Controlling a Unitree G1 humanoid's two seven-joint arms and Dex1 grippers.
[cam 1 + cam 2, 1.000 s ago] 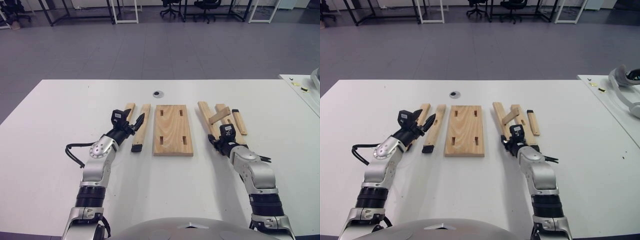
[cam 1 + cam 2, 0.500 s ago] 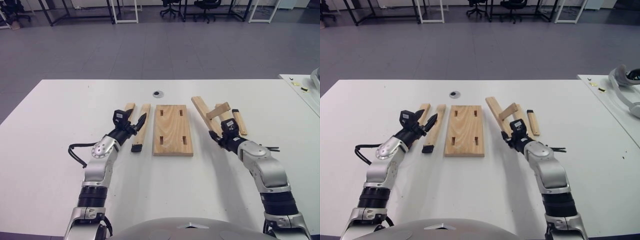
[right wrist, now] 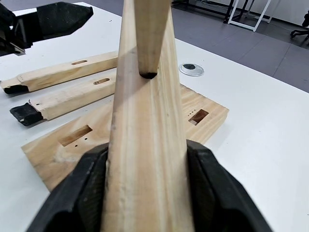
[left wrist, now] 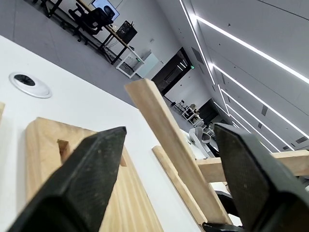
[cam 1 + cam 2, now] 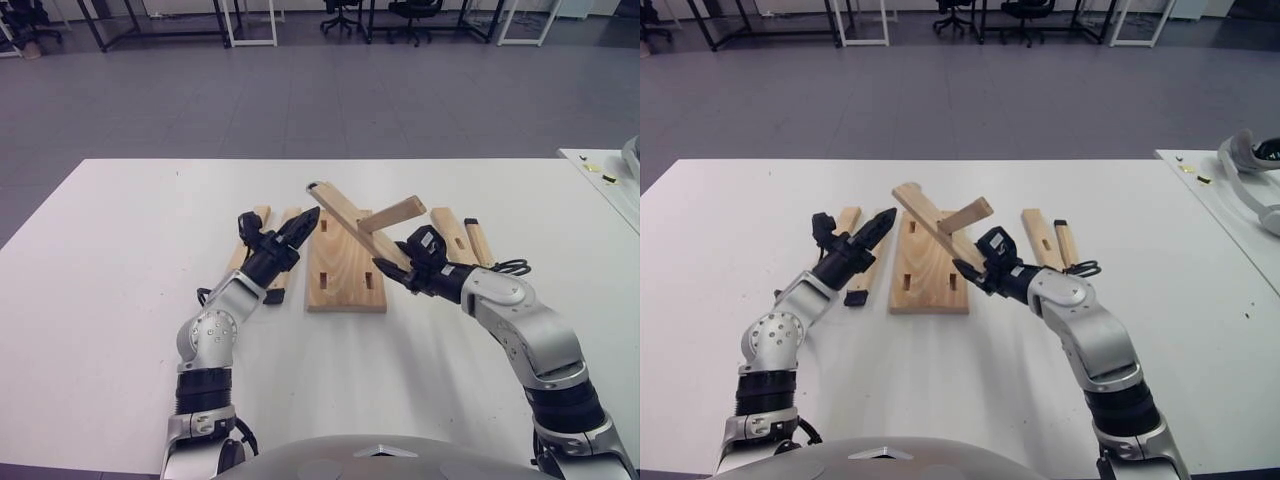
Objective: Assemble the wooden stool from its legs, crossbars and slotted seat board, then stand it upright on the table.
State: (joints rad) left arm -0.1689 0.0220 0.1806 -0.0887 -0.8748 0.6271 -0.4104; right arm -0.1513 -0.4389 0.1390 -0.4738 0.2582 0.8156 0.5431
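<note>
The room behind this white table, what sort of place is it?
Probably an open office or lab. Rolling office chairs and bare desk frames stand on a grey floor beyond the white table, and long light strips run along the ceiling.

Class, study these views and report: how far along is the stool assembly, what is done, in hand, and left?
Done: one crossbar sits plugged into a leg. In hand: the right pincer grips that leg, tilted above the seat board; the left pincer is open near its upper end. Left: the board's slots are empty, two legs and two more pieces lie loose, and nothing stands upright.
</note>
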